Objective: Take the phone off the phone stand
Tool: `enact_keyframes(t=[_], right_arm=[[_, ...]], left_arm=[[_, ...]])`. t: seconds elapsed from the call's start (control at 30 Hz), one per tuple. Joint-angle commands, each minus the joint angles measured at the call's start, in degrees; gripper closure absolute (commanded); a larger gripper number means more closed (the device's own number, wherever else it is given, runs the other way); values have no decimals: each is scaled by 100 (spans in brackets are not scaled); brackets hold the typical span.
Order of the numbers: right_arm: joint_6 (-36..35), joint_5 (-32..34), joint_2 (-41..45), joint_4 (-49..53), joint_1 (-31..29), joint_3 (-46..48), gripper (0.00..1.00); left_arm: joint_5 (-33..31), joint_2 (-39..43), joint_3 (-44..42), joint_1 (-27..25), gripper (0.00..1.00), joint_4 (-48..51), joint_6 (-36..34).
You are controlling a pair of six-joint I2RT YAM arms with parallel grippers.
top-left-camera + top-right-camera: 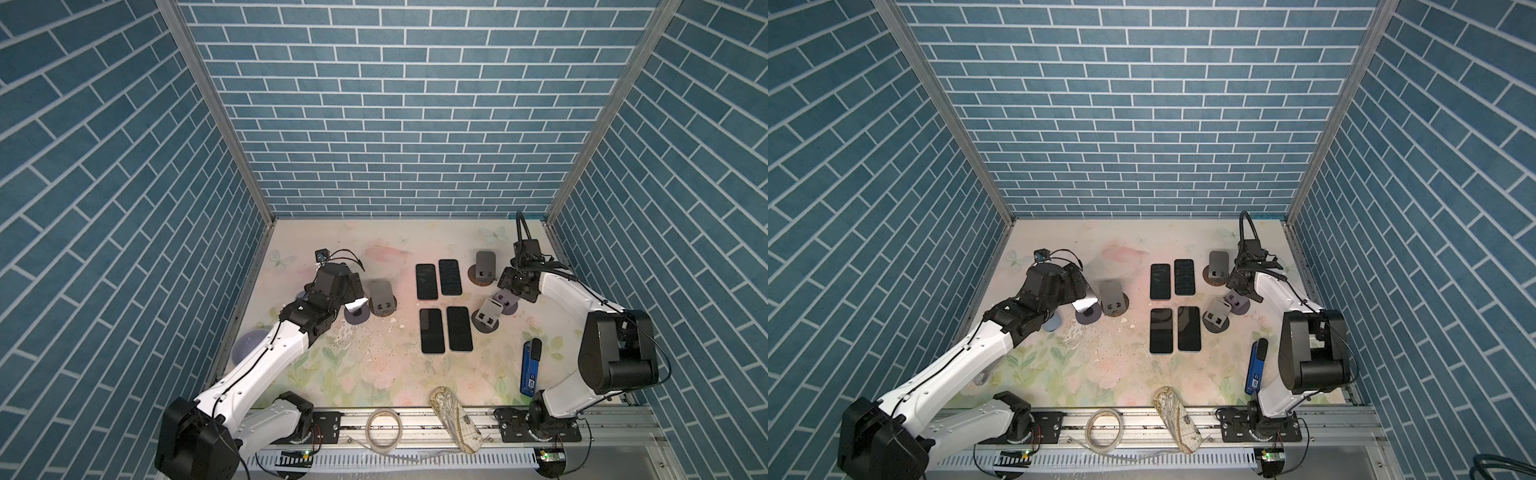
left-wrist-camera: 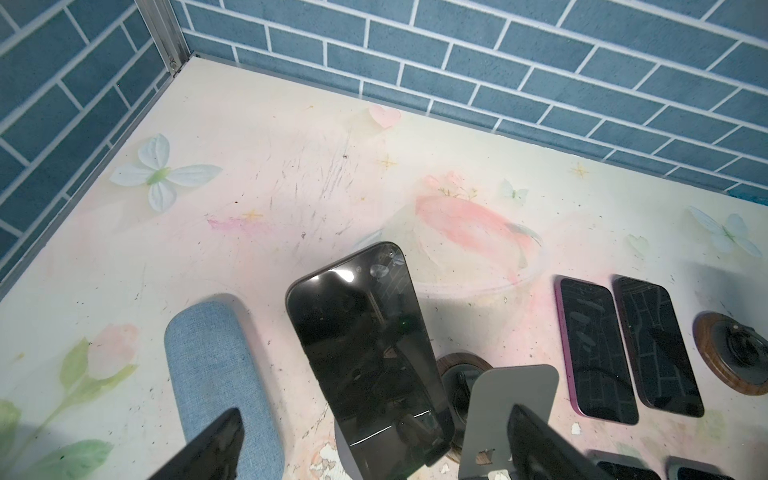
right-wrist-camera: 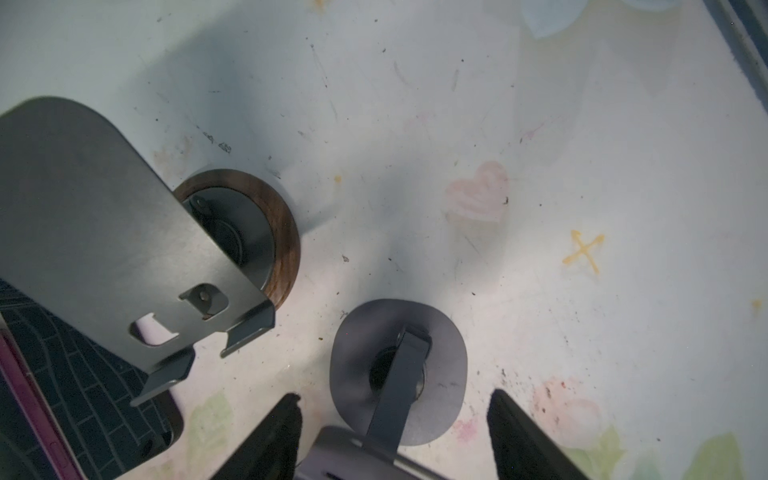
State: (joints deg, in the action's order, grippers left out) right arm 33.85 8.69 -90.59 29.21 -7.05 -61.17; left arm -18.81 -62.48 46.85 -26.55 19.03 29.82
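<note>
A black phone (image 2: 365,353) leans on a grey round-based phone stand (image 1: 357,319) at the left of the table; in both top views it shows as a bright glint (image 1: 1084,305). My left gripper (image 2: 374,453) is open and its fingers (image 2: 216,444) are near the phone without touching it. My right gripper (image 3: 395,440) is open too, its jaws either side of the plate of another grey stand (image 3: 399,374) that holds no phone. In a top view that right gripper (image 1: 505,293) hangs at the right rear.
Several phones (image 1: 440,307) lie flat mid-table. Empty stands sit beside the left one (image 1: 382,303) and at the right (image 1: 484,268), (image 1: 488,316). A blue fabric case (image 2: 212,374) lies by the left gripper. A blue device (image 1: 531,365), a tape ring (image 1: 384,426) and a patterned pouch (image 1: 455,419) are near the front.
</note>
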Motion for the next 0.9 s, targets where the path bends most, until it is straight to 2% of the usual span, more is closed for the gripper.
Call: enact_keyframes(t=[0.0, 0.57, 0.87], right_arm=[[113, 7, 248, 23, 23, 131, 23], [-182, -68, 1171, -2, -50, 322, 20], [-343, -98, 1554, -216, -286, 456, 20]], left_arm=[[-53, 6, 109, 7, 0, 84, 32], [-167, -35, 126, 1, 0, 228, 199], [-504, -443, 541, 1, 0, 1013, 381]])
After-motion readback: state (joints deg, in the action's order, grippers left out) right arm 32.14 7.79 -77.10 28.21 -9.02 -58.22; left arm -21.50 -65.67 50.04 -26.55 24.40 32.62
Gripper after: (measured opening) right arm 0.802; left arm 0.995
